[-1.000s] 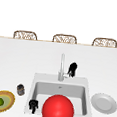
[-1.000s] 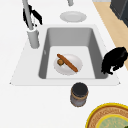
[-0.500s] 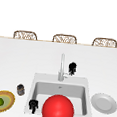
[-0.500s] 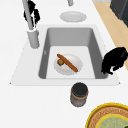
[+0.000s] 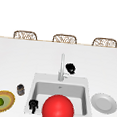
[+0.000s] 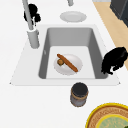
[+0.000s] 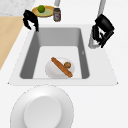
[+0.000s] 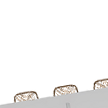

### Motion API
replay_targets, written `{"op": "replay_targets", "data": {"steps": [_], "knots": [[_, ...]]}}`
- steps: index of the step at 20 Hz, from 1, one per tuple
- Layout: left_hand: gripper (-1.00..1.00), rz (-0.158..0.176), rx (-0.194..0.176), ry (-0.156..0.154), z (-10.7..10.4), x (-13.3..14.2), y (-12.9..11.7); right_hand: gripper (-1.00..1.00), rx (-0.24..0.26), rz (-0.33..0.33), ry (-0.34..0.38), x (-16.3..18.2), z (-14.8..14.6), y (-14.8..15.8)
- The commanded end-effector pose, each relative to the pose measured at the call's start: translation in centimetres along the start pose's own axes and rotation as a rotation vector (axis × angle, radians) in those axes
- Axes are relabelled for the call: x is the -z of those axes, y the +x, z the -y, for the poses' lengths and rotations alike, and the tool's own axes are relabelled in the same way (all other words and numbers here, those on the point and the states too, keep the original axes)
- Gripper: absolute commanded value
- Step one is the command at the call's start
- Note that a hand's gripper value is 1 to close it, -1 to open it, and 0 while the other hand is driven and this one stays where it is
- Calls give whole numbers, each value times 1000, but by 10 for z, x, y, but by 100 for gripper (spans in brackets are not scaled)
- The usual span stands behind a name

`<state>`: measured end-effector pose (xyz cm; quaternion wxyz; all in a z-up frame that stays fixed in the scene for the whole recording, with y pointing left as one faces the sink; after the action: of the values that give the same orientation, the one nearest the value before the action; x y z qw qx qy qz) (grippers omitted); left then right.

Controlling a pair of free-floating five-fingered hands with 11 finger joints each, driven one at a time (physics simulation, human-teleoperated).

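Faucet (image 5: 61, 67) stands at the sink's (image 6: 30, 72) back rim, and the right hand (image 5: 70, 68) hangs just beside its stem, fingers curled downward and gripping nothing that I can see. From the right side view that hand (image 7: 103, 29) sits close against the stem, touching or nearly so; I cannot tell which. To work the faucet well, I judge the fingers should settle squarely on the lever before any push. Left hand (image 5: 33, 105) hovers at the sink's front left corner, fingers curled, empty. Inside the sink lies a plate (image 6: 68, 64) with a sausage (image 6: 67, 62). Left of the sink stand a jar (image 5: 20, 89) and a bowl (image 5: 2, 101); right of it, 1 empty dish (image 5: 104, 103).
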<state>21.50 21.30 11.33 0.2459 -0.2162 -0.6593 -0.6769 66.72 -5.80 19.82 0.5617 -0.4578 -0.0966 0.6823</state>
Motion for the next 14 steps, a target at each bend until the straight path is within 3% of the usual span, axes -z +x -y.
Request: {"op": "replay_targets", "data": {"steps": [1, 6, 9, 14], "knots": [[0, 0, 0, 0, 0, 0, 0, 100, -11, -1, 10, -23, 24, 8], [0, 0, 0, 0, 0, 0, 0, 100, -248, -316, -98, -28, 12, 56], [0, 0, 0, 0, 0, 0, 0, 100, -248, -355, -115, -27, 9, 59], [0, 0, 0, 0, 0, 0, 0, 100, -251, -363, -127, -27, 7, 59]]}}
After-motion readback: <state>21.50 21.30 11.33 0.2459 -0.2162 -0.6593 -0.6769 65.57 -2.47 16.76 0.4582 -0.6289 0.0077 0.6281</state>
